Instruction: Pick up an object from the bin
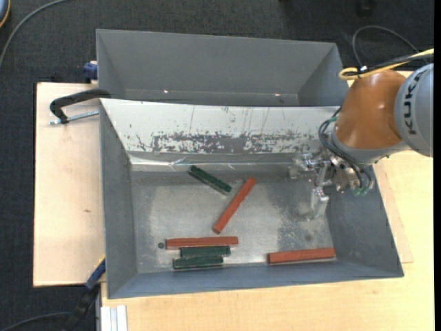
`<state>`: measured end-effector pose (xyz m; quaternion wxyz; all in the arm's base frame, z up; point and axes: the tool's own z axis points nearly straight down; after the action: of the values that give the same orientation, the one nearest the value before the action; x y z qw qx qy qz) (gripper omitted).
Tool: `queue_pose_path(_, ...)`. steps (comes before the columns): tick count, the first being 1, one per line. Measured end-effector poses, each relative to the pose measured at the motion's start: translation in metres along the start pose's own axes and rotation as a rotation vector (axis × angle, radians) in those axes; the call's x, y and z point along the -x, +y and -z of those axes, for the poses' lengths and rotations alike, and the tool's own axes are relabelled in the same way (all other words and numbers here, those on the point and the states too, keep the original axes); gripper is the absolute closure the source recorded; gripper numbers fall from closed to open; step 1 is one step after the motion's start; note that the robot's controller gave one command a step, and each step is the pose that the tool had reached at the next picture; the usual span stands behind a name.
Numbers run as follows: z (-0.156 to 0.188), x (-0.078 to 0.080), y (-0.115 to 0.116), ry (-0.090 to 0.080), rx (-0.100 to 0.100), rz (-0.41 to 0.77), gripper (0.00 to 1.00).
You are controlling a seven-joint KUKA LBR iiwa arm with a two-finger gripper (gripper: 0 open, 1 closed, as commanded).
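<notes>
Lying nearest the gripper (318, 202): a red stick (301, 256), flat on the floor of the bin (117, 205), by the front wall on the right side.
How it would handle: it looked light, hard and stiff, so I think it would not bend or break.
Where to hold it: across its long sides near the middle, I think, so it would not tip.
Gripper: it hung over bare floor near the red stick, not touching it. I could not tell if it was open or closed.
Other things: an orange stick (234, 205) lay slanted in the middle, with a dark green stick (210, 179) behind it. A second red stick (201, 241) lay just beside two green sticks (200, 257) at the front left.
In the way: only the front wall, close to the red stick. The other sticks were well apart from it.
</notes>
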<state>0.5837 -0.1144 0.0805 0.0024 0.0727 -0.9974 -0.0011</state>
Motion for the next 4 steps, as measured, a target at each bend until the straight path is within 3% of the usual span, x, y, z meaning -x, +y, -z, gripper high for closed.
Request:
queue_pose_path(1, -0.007, 0.013, 0.093, -0.006, 0.004, 0.004, 0.00)
queue_pose_path(2, -0.006, 0.039, 0.164, -0.011, 0.003, -0.240, 0.00)
queue_pose_path(3, -0.010, -0.005, 0.183, -0.002, 0.001, -0.521, 0.00)
queue_pose_path(4, -0.010, 0.030, 0.229, -0.013, 0.003, -0.423, 0.00)
